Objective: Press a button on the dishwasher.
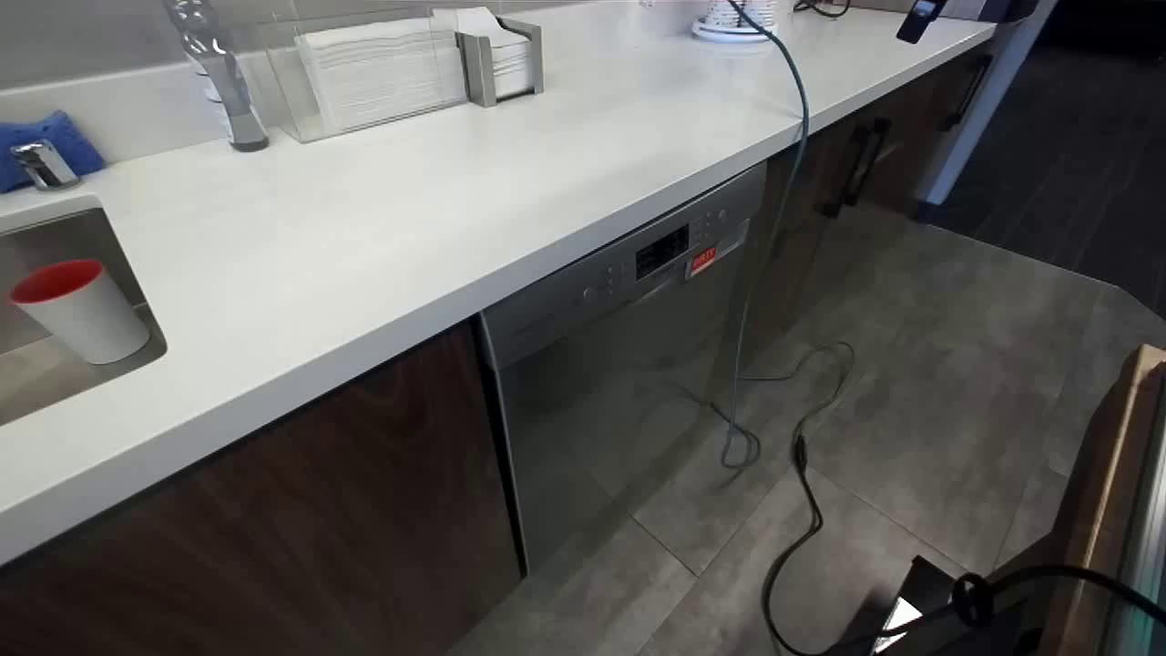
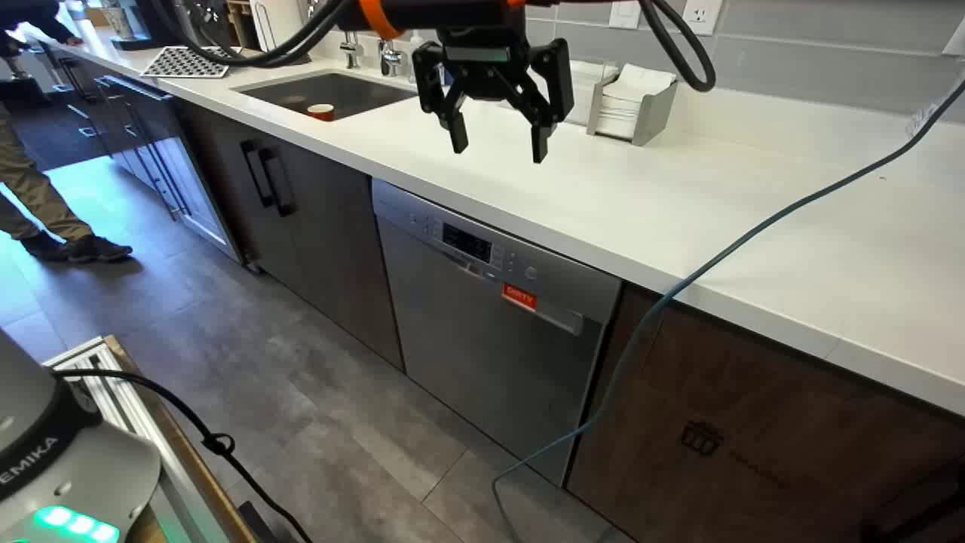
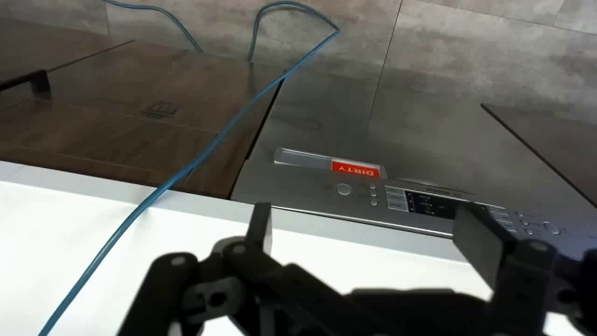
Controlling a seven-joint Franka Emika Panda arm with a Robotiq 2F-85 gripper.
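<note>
- The white desk (image 1: 364, 228) runs along a grey tiled wall (image 2: 791, 60), above dark brown wooden cabinet doors (image 1: 273, 492) and a grey tiled floor (image 2: 324, 407).
- The dishwasher (image 2: 482, 339) stands under the desk between those doors, bearing a red DIRTY label (image 2: 520, 296).
- A grey metal napkin holder (image 2: 656, 113) stands on the desk near the wall; a white cup (image 1: 86, 319) with a red inside is in the sink (image 1: 91, 232).
- My pincer (image 2: 499, 149) hangs above the desk, spread wide, apart from the dishwasher.
- A blue cable (image 2: 784, 215) crosses the desk's front edge and drops to the floor; all three views show it.
- In an exterior view I see a person's legs (image 2: 34, 188) and a wall outlet (image 2: 703, 13), both outside my wrist view.
- My wrist view looks down on the dishwasher's panel (image 3: 303, 191), its round button (image 3: 343, 189) plain and DIRTY upside down.
- The marks on the dark display (image 2: 466, 241) are too small for me to read; in the wrist view one of my fingers (image 3: 480, 247) covers a corner of it.
- My arm's base (image 2: 98, 452) is cut off at the left of an exterior view.
- A dark object (image 1: 918, 20) at the top right of an exterior view is cut off; it is my pincer.
</note>
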